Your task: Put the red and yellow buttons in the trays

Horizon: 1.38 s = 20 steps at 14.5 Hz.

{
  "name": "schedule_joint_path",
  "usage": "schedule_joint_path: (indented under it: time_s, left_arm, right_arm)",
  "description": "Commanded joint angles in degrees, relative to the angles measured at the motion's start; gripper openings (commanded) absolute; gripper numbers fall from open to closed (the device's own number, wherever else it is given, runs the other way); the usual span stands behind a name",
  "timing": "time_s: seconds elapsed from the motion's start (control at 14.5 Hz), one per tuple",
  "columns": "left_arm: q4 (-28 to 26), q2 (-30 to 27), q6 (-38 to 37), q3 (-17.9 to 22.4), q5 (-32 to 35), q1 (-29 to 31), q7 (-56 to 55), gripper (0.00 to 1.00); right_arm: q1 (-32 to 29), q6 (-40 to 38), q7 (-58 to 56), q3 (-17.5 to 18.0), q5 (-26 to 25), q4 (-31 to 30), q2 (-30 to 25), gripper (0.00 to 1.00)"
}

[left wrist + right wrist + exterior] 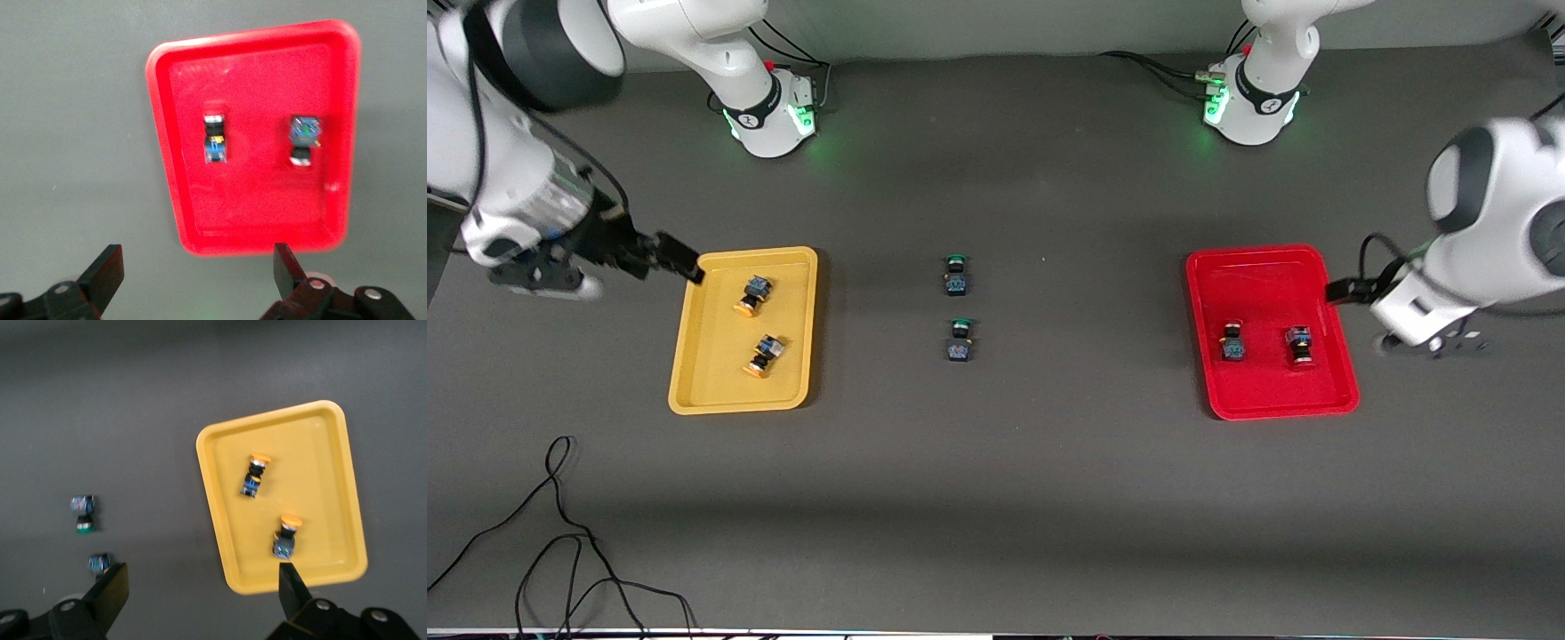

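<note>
2 yellow buttons [753,295] lie slanted in the yellow tray [694,373]; 2 red buttons [1233,341] lie in the red tray [1272,276]; left gripper [193,273] and right gripper [200,590], jaws wide, empty

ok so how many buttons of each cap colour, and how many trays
red-capped buttons: 2
yellow-capped buttons: 2
green-capped buttons: 2
trays: 2, the yellow tray and the red tray
total: 8
</note>
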Motion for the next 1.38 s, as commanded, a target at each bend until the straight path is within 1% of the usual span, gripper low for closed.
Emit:
schedule_joint_path:
  time_s: [0.0, 0.14, 0.21, 0.28, 0.34, 0.41, 0.48, 0.69, 0.83, 1.17, 1.31]
  left_arm:
    - [7.2, -2.0, -8.9, 0.0, -2.2, 0.6, 3.8, 1.00]
    - [11.7, -1.9, -12.3, 0.5, -3.8, -0.3, 3.9, 1.00]
    - [12.7, -2.0, -13.0, 2.8, -3.9, -3.3, 3.9, 1.00]
    - [13.2, -2.0, -13.1, 7.2, -3.9, -8.3, 3.7, 1.00]
    - [13.9, -2.1, -13.2, 11.7, -4.1, -13.1, 3.5, 1.00]
    - [14.0, -2.2, -13.3, 14.5, -4.2, -16.5, 3.1, 1.00]
    - [14.0, -2.4, -13.4, 15.2, -4.2, -17.6, 3.1, 1.00]
    - [14.0, -2.8, -13.4, 14.9, -4.4, -17.6, 3.1, 1.00]
    - [14.0, -3.8, -14.1, 15.0, -4.4, -17.3, 3.4, 1.00]
    - [14.0, -4.6, -14.4, 15.1, -4.4, -17.0, 3.6, 1.00]
    - [14.0, -4.7, -14.5, 15.2, -4.4, -17.0, 3.6, 1.00]
  right_arm:
    - [-1.5, -2.9, -4.4, 1.4, -1.3, 0.2, -3.3, 1.00]
    - [-1.5, -4.6, -7.4, 1.0, -1.3, 1.8, -3.3, 1.00]
    - [-1.7, -6.0, -7.6, 0.9, -1.4, 2.5, -3.0, 1.00]
    - [-1.7, -6.5, -8.1, 0.9, -2.3, 2.7, -2.9, 1.00]
    - [-1.8, -6.5, -8.2, 1.3, -5.3, 2.8, -2.5, 1.00]
    - [-1.8, -6.6, -8.6, 1.5, -7.6, 3.0, -2.4, 1.00]
    - [-1.9, -7.0, -8.7, 1.5, -7.6, 3.1, -2.7, 1.00]
    - [-2.0, -10.7, -8.6, 1.5, -7.6, 6.1, -1.8, 1.00]
    - [-1.9, -10.7, -8.5, 1.5, -7.6, 6.6, -1.5, 1.00]
    - [-1.8, -9.5, -8.7, 1.0, -7.1, 8.7, 1.5, 1.00]
    - [-1.5, -9.3, -8.6, 1.0, -6.9, 8.9, 1.4, 1.00]
